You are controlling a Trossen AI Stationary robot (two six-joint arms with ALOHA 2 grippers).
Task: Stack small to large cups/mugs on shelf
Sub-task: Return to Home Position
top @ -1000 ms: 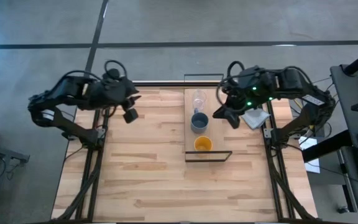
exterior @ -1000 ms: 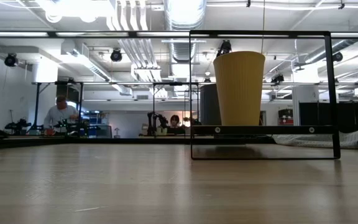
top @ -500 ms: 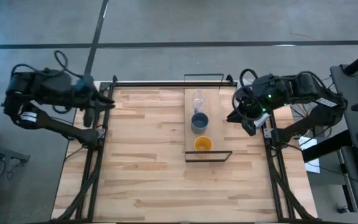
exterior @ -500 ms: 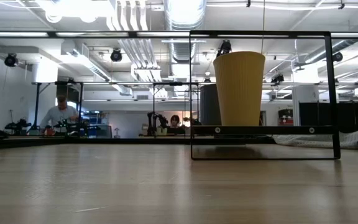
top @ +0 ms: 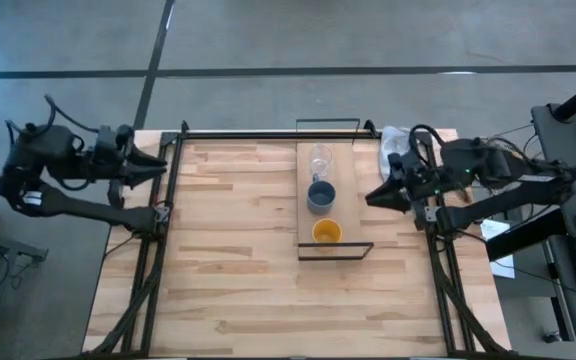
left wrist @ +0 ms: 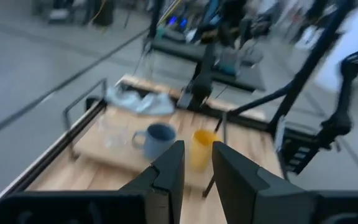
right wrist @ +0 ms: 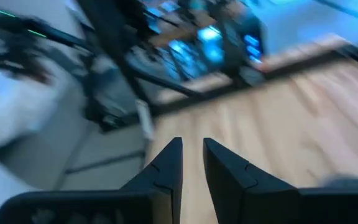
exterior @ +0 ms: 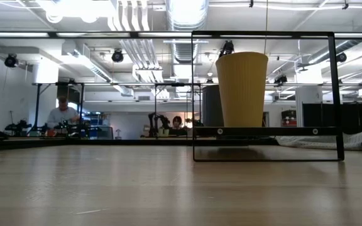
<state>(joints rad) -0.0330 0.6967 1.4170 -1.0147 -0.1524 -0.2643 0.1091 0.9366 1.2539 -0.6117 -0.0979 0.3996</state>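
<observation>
Along the shelf (top: 306, 225) stand the clear glass (top: 320, 158), blue-grey mug (top: 321, 195) and yellow cup (top: 327, 233), in size order. I've pulled both arms back to the table's sides. The left gripper (top: 160, 160) and right gripper (top: 373, 197) are empty, fingers narrowly apart. Placing looks finished. I can read no writing.

- Three cups are standing: one clear glass (top: 320, 158), one blue-grey cup (top: 320, 195), one yellow-orange cup (top: 326, 233).
- One shelf (top: 306, 222) is holding them.
- One white cloth (top: 393, 145) is lying on the table (top: 228, 250).
</observation>
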